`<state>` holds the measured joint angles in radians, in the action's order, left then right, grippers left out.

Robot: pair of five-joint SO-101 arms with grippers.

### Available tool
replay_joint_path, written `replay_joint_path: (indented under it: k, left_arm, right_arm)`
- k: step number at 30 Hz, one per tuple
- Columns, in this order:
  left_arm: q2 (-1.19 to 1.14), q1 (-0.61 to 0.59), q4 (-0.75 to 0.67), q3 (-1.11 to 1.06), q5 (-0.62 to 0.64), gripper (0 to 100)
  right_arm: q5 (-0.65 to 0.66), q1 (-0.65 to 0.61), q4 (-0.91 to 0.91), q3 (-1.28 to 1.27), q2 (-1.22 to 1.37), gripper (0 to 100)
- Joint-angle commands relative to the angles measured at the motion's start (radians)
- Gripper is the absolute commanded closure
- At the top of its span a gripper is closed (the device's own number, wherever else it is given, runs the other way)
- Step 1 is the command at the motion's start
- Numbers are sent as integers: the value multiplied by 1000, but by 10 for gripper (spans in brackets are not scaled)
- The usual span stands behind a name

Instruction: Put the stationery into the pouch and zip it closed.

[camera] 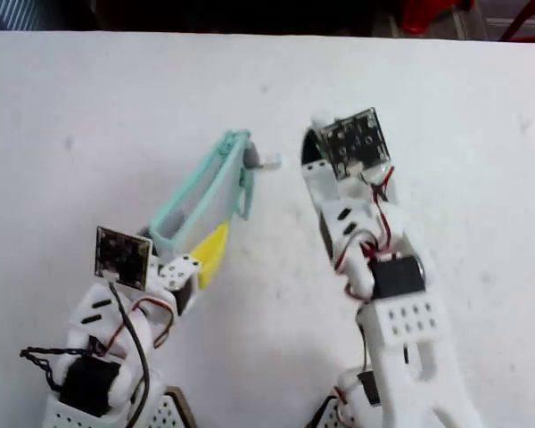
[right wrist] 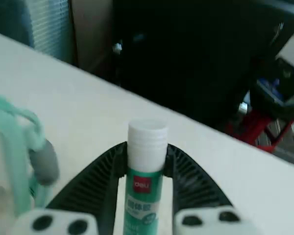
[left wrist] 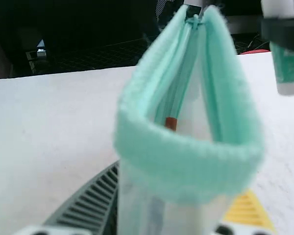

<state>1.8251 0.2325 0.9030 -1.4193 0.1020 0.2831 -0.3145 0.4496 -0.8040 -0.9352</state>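
Observation:
My left gripper (left wrist: 171,218) is shut on the near end of a mint green pouch (left wrist: 186,147), which it holds up with its mouth gaping. A pen with an orange band (left wrist: 170,122) lies inside. From above, the pouch (camera: 201,192) slants away from the left gripper (camera: 194,254) toward the table's middle, its grey zip pull (camera: 251,159) at the far end. My right gripper (right wrist: 147,154) is shut on a glue stick (right wrist: 146,171) with a white cap and green label, just beside that far end. The glue stick (left wrist: 286,63) hangs next to the pouch's far tip.
The white table (camera: 428,89) stretches bare around both arms. Its far edge (camera: 267,34) meets a dark room with a red chair frame (right wrist: 255,132) behind. The right arm's body (camera: 401,312) fills the near right side.

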Motion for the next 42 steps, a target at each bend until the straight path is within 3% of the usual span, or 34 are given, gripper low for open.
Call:
replay_joint_path:
  k: [1,6,9,13,19,30,42]
  left_arm:
    - [-8,22,3,6,-11,752]
    - [-8,18,5,6,-9,750]
    - [-8,16,9,6,-3,726]
    - [-8,16,15,9,-3,721]
    - [-8,16,11,9,-3,721]
    - [-8,16,11,12,-3,722]
    - [-8,16,11,12,-3,722]
  right_arm:
    - [-107,-133,51,167,-116,982]
    - [-170,-375,59,298,-101,982]
    - [-172,-446,38,354,-25,982]
    - [-193,-461,47,405,104,982]
    - [-351,-463,101,404,147,982]
    - [-358,-483,291,404,114,982]
    - [-354,-555,337,393,107,981]
